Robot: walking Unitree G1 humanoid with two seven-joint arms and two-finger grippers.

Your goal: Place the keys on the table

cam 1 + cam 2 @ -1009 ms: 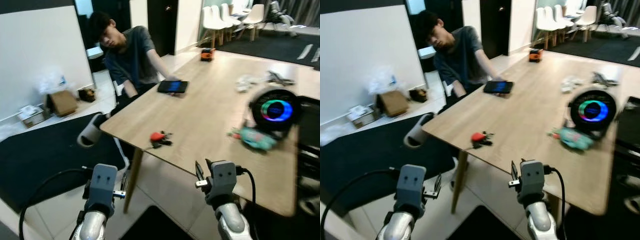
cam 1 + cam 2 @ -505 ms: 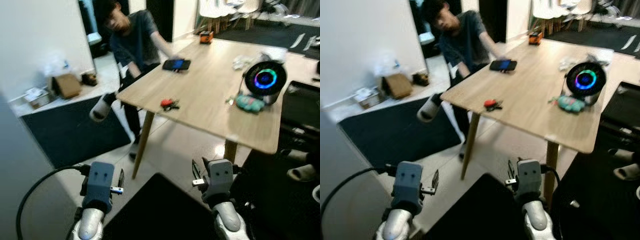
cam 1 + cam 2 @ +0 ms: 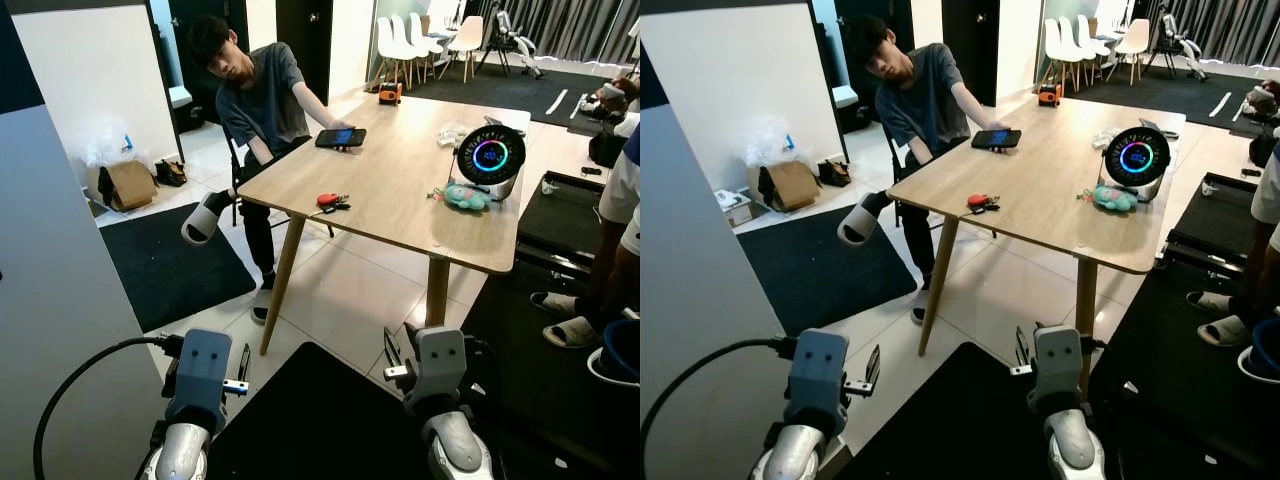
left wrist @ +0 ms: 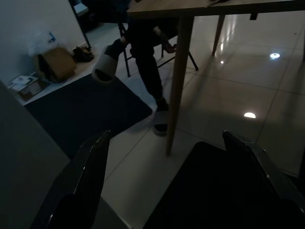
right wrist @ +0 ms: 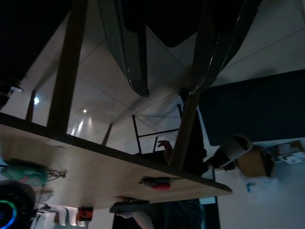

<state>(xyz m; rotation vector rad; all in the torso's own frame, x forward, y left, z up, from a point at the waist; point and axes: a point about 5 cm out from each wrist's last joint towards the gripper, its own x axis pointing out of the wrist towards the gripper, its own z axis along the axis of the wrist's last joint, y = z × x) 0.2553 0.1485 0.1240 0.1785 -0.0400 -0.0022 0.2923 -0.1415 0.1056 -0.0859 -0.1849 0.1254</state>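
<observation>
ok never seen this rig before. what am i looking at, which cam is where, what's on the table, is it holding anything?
It is a walking humanoid robot with two silver arms. The two wide pictures come from a stereo camera on its head, looking forward and down: the left gripper and right gripper hang low in front, well short of the wooden table. The two dark pictures come from cameras on the wrists, looking along each gripper's black fingers. Both pairs of fingers are spread and hold nothing.

On the table lie the keys with a red fob near the front edge, a phone under a seated person's hand, a teal soft toy and a round device with a glowing ring.
</observation>
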